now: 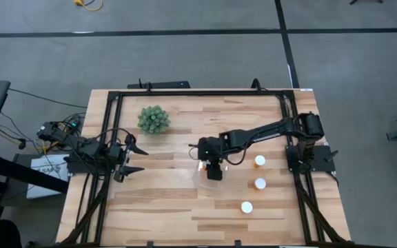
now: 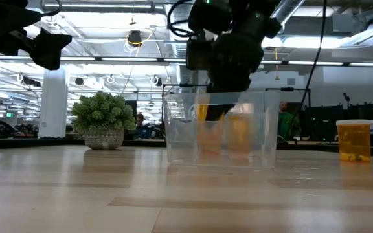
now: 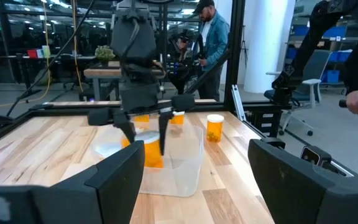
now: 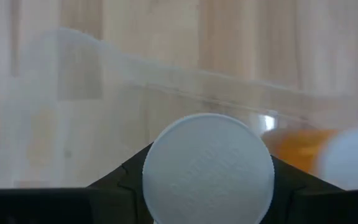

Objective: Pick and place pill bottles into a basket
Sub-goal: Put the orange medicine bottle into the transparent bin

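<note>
The clear plastic basket stands mid-table; it also shows in the low view. My right gripper reaches down into it, shut on an orange pill bottle with a white cap. Another orange bottle is inside the basket beside it. Three white-capped bottles stand upright on the table to the right of the basket. My left gripper is open and empty near the table's left edge. My right gripper pinches the pill bottle between its two fingers, one on each side of the bottle's upper part just under the white cap. The fingers point down from above. The bottle stands upright inside the basket's walls; whether its bottom touches the floor I cannot tell.
A green spiky ball-shaped plant in a pot stands at the far left of the table. A black frame runs round the table's edge. People stand in the room beyond the table.
</note>
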Controlling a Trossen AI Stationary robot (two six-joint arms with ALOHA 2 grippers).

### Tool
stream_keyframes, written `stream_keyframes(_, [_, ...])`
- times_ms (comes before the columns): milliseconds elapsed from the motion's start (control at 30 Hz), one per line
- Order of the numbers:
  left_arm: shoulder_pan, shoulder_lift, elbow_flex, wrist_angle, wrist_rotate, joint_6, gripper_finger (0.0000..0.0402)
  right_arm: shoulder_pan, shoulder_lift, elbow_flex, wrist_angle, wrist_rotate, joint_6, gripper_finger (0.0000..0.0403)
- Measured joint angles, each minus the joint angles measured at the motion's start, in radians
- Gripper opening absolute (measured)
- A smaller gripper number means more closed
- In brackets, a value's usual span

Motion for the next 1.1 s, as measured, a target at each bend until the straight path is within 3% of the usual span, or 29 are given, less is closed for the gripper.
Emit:
stream_keyframes(167, [0.0,0.007,0.0,0.0,-0.001,0.0,0.0277,0.022,0.046,0.01,-0.006,0.004,-0.009,0.0198])
stream_keyframes(467, [0.0,0.011,0.0,0.0,-0.001,0.0,0.0277,0.019,0.046,0.013,0.026,0.024,-0.057,0.0175])
stream_keyframes(667, [0.0,0.011,0.0,0.0,-0.001,0.0,0.0277,0.005,0.044,0.014,0.026,0.054,-0.065,0.0208])
stream_keyframes(967, [0.0,0.011,0.0,0.0,-0.001,0.0,0.0277,0.005,0.044,0.014,0.042,0.051,-0.118,0.0202])
stream_keyframes(1100, [0.0,0.011,0.0,0.0,-0.001,0.0,0.0277,0.005,0.043,0.014,0.043,0.051,-0.119,0.0218])
